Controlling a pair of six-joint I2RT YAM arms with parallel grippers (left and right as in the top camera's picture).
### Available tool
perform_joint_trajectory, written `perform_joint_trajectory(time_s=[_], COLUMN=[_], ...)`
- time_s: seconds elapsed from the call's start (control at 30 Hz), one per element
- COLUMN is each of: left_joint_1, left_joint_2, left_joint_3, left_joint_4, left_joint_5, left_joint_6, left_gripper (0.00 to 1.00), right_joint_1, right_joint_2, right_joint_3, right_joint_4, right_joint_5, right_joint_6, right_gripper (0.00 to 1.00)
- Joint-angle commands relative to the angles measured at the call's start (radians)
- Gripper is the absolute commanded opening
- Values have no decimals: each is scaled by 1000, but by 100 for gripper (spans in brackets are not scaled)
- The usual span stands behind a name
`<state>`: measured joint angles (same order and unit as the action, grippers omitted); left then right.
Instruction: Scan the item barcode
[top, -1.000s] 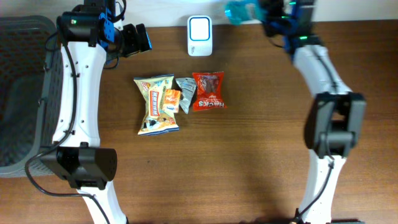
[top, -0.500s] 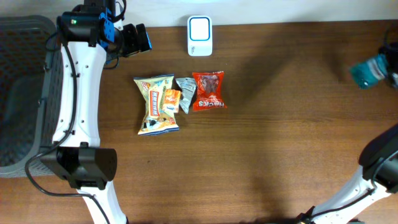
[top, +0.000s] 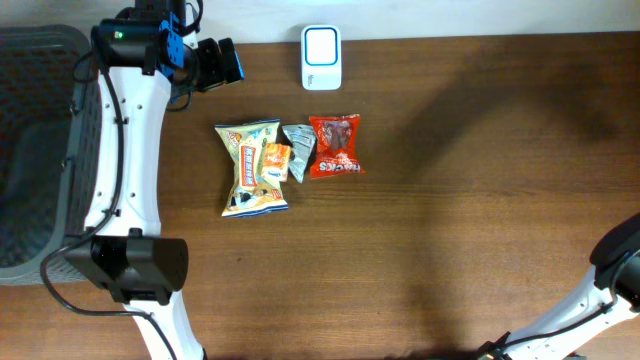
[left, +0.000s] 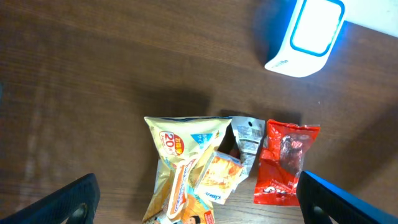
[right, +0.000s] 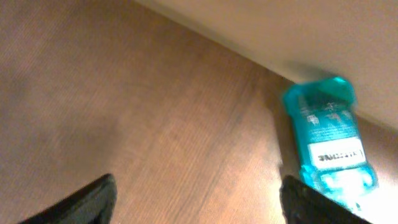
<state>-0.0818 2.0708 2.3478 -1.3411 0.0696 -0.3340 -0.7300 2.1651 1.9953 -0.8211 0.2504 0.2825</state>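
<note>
Item under inspection: teal item (right: 328, 124), a translucent blue-green, flat-sided pack with rounded corners. It lies on the table (right: 124, 93) close against the pale wall (right: 261, 25), seen only from the right wrist view; it lies outside the overhead frame. It carries a white label (right: 334, 152) with dark print, too blurred to read. No barcode can be made out.

Right claw (right: 198, 196): fingers set wide apart, bare table between them, nothing gripped. The item's near end meets the right-hand finger in the picture; whether they touch cannot be told.

Scanner (top: 321, 57): white housing with a blue-rimmed window, standing at the far edge of the table, well apart from the teal item. Small grey print on its side is illegible.

Other goods, grouped mid-table just below the scanner:
- yellow bag (left: 177, 168), red "20" on the upper left corner, further print unreadable;
- orange sachet (left: 217, 177) lying on the yellow bag;
- silver sachet (left: 247, 140), dark print, unreadable, between the yellow bag and the red pack;
- red pack (left: 283, 165), white lettering along its lower edge, seemingly "HACKS".

Left claw (top: 228, 62): fully open, empty, held above the table left of the scanner.

Dark mesh basket (top: 30, 150) at the table's left side.
</note>
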Motion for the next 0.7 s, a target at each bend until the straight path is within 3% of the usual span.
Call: perform_joint_trajectory(time_s=[0.0,0.07,0.17,0.37,0.53,0.67], left_joint_1=[6,6,6,6,6,6], left_joint_2=[-9,-9,-9,-9,-9,-9], left_joint_3=[-1,0,-1,-1,0,-1], left_joint_4=[2,2,2,2,2,2], left_joint_5=[-11,-11,-11,-11,-11,-11], left_joint_6=[-7,-7,-7,-7,-7,-7], left_gripper=[99,99,99,99,99,99], right_joint_1=[-48,-115,-177,-253,-253,-253], right_joint_2=[7,7,8,67,136,156], right_joint_3=[6,6,6,1,-12,-41], right_joint_4=[-77,-144,-202,-278,-280,-270], right_joint_5=[109,71,50,147,306,324], right_joint_6=[84,120,119,118,119,120], right_gripper=[55,25,9,4,4,4])
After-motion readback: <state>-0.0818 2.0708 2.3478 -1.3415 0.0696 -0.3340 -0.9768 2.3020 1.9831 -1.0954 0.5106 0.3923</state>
